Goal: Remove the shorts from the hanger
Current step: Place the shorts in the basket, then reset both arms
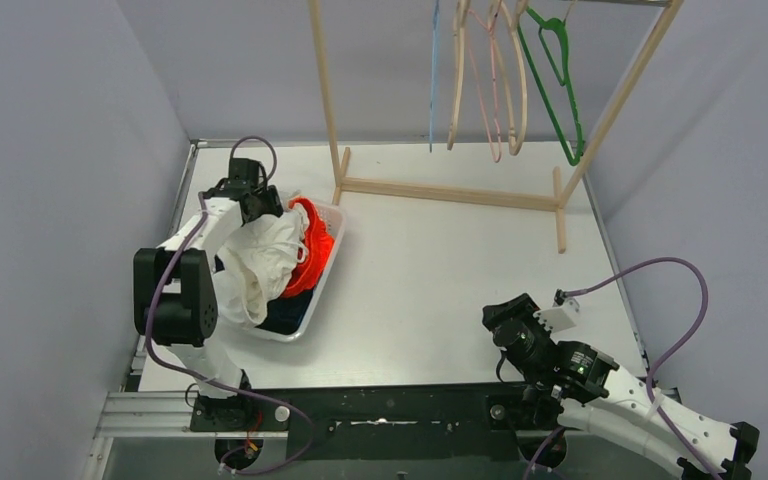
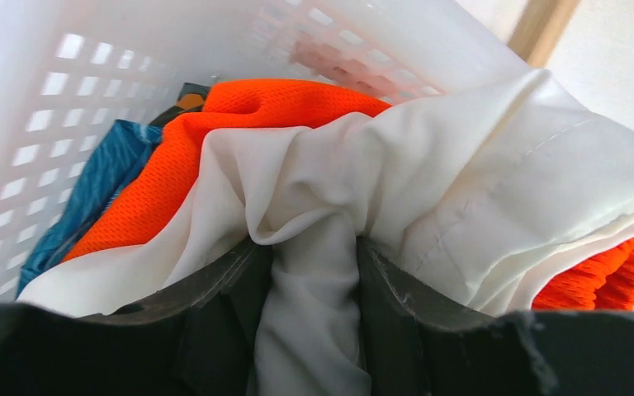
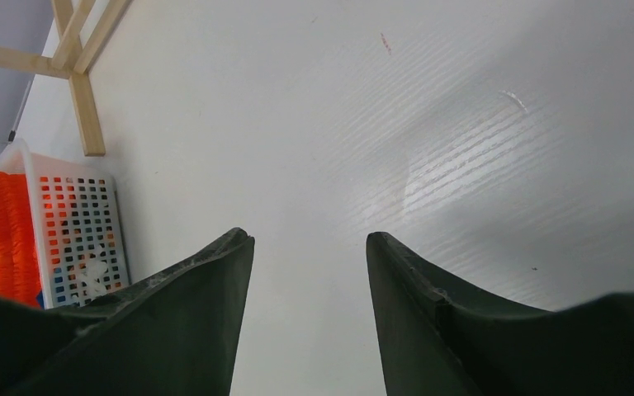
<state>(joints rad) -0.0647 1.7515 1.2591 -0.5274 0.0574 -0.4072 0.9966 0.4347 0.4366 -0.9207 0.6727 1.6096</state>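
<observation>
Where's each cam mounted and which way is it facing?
Top: above and behind the arms, looking down at table, rack and basket; left arm and right arm show.
Left wrist: over the basket, facing white shorts over orange shorts; left gripper pinches the white.
Right wrist: low over the table, facing mostly bare table, with the basket at the left edge; open right gripper shows.
Shared: all three see the basket and orange shorts.

Light was bright, even and diffuse in all views. The top view was sharp, with only faint, soft shadows on the table (image 1: 440, 270) by the arms. Ahead and right of the right gripper (image 3: 309, 239), a streaky glare patch whitened the surface. Beyond the left gripper (image 2: 309, 247), the basket (image 2: 66, 99) wall was washed out and blurred. That gripper's dark fingers (image 2: 396, 313) were soft and underexposed, while the white shorts (image 2: 462, 165) between them showed clear folds.
</observation>
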